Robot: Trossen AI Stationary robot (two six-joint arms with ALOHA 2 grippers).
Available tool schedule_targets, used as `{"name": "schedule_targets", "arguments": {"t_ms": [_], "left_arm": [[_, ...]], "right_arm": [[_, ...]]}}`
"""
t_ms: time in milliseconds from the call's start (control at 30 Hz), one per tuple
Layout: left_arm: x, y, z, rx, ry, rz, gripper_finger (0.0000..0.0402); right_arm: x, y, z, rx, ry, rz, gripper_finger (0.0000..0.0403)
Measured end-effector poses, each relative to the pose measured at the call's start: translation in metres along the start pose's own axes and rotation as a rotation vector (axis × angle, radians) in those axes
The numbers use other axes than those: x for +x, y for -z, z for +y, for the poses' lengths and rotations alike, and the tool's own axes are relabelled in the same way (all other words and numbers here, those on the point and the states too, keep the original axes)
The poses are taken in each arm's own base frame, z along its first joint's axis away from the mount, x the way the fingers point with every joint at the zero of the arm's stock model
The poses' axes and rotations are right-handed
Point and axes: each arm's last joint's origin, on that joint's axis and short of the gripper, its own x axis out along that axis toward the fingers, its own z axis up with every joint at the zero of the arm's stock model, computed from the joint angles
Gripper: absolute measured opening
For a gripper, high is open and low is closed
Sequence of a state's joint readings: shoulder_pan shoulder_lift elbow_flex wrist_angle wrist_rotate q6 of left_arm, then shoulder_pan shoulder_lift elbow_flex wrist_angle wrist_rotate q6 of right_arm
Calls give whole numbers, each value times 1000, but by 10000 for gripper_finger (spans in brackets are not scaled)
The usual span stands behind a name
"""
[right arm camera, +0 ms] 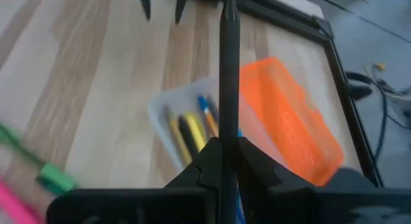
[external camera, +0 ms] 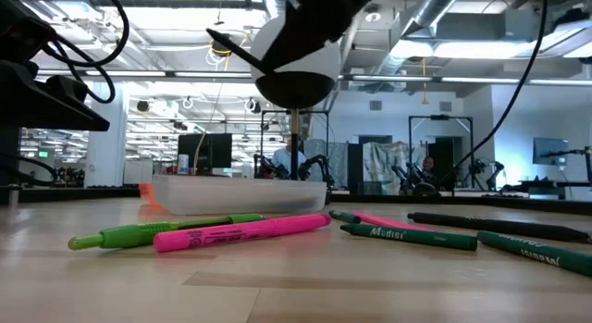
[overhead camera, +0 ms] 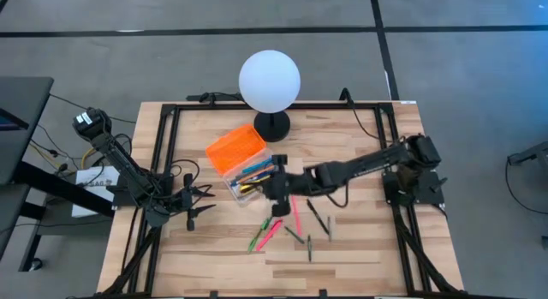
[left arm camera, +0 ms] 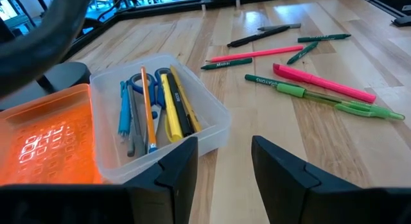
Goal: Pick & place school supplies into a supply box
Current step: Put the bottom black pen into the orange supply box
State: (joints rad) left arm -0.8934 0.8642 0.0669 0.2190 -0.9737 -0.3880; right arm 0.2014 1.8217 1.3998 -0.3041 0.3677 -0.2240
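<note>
Right gripper (right arm camera: 221,153) is clenched on a black pen (right arm camera: 228,70) at its lower end, over the box (overhead camera: 254,175) at frame centre (pen light, stiff, slick; mid-shaft is steadier). Left gripper (left arm camera: 221,163) waits released, lower left.

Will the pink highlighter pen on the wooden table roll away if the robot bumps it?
Probably a little: the pink highlighter pen looks round and lies loose on the flat wooden table. The green marker lying against it might stop it. It looks stiff and light.

text: "Medist" on dark green pen (external camera: 407,233) | other pen lettering unreadable
</note>
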Motion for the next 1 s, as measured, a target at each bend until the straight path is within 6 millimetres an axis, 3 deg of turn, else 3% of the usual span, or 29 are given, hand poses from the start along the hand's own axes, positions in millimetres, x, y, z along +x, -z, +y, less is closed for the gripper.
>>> {"name": "schedule_targets", "arguments": {"t_ms": [267, 633, 1000], "left_arm": [[0, 0, 0, 2, -1, 2, 142], [0, 0, 0, -8, -1, 2, 142], [0, 2, 1, -3, -6, 15, 142]], "right_arm": [[11, 4, -29, 51, -47, -34, 15], [71, 27, -14, -49, -58, 13, 15], [97, 40, -10, -189, -65, 64, 21]]}}
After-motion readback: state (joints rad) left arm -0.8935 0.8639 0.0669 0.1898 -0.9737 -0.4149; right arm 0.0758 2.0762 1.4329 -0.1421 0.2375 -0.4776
